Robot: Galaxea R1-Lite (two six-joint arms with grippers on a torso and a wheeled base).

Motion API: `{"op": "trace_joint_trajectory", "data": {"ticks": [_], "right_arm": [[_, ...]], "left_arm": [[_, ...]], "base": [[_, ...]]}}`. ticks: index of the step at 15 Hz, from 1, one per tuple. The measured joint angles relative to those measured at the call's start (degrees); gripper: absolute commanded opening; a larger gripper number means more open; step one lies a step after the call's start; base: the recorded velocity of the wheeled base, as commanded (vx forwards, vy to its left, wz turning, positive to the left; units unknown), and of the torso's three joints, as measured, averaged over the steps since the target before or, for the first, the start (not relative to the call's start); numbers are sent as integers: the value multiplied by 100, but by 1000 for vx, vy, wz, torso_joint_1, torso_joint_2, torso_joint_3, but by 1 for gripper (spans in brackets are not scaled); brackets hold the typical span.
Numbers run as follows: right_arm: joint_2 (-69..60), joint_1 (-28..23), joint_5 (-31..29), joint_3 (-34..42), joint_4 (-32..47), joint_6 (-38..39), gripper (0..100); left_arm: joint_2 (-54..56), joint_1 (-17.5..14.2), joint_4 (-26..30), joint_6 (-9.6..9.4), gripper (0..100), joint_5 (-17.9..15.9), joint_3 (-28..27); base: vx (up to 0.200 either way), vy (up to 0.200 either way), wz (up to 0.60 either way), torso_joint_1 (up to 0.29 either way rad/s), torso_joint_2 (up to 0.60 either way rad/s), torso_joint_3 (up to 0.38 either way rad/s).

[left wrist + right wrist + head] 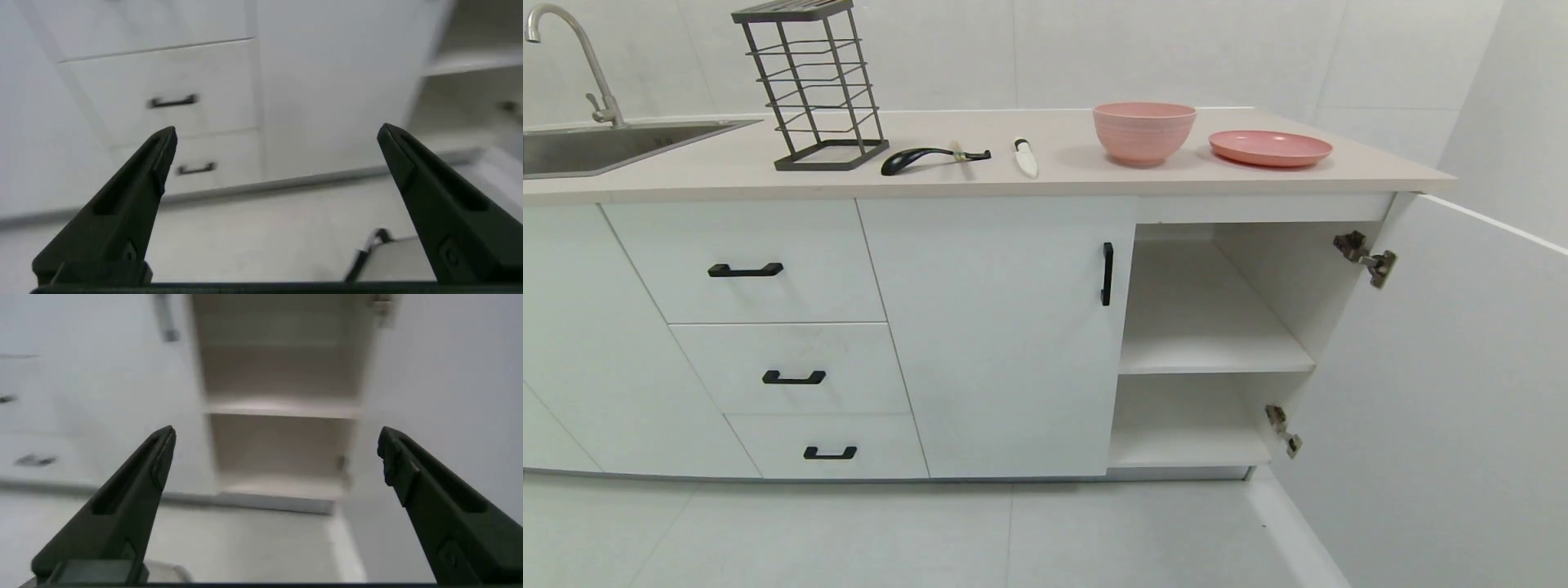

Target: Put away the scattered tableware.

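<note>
On the countertop stand a pink bowl and, to its right, a flat pink plate. Left of the bowl lie a small white utensil and a black ladle-like spoon. A black wire rack stands further left. My left gripper is open, low in front of the drawers with nothing between its fingers. Open too, my right gripper faces the open cabinet's shelves, well apart from all the tableware.
The cabinet at the right has its door swung open toward me, showing two bare shelves. Three drawers with black handles sit at the left. A sink with a tap is at the far left. Tiled floor lies in front.
</note>
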State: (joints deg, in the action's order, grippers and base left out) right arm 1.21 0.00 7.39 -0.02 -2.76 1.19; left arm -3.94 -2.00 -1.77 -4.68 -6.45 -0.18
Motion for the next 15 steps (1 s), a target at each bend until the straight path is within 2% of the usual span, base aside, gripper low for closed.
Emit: {"op": "trace_joint_trajectory", "data": {"ticks": [1,2,4,14,15], "right_arm": [[-22,-7,-583,0,156,-104,100],[-33,-11,-834,-2,307,-160,100],[-41,-16,-823,-5,289,-140,100],[-48,-21,-836,-5,296,-108,100],[-48,-16,-836,-5,294,-106,100]], "left_arm": [[35,13,155,30,100,216,5],[63,52,166,83,100,222,7],[144,176,167,283,100,213,13],[410,211,172,364,100,278,18],[412,202,169,371,100,308,18]], "base": [[0,0,0,0,0,0],[0,0,0,0,0,0],[0,0,0,0,0,0],[0,0,-60,1,0,1],[200,-200,0,2,7,7]]}}
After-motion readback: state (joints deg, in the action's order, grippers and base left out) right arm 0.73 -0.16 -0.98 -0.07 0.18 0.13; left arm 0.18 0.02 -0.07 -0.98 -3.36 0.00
